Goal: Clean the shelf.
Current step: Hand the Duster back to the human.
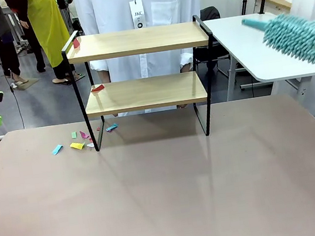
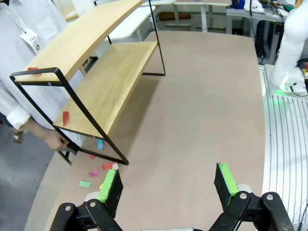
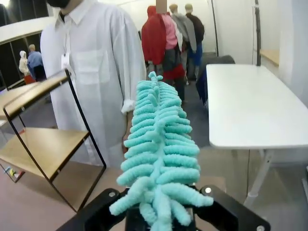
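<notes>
The shelf (image 1: 143,78) stands at the far side of the beige counter (image 1: 169,193), right in front of a person in a white shirt (image 1: 140,2). It has two wooden boards, one above the other. A red paper scrap (image 1: 76,43) lies on the top board at its left end, and another red scrap (image 1: 98,87) lies on the lower board. More little colored paper bits (image 1: 77,143) lie on the counter by the shelf's left legs.

The left gripper (image 2: 166,185) hangs over the counter's left side with its green pads (image 2: 109,185) wide apart, holding nothing. The right gripper (image 3: 161,219) is closed tight on a fluffy teal duster (image 3: 159,149), held up in the air to the right of the shelf, not touching it.
</notes>
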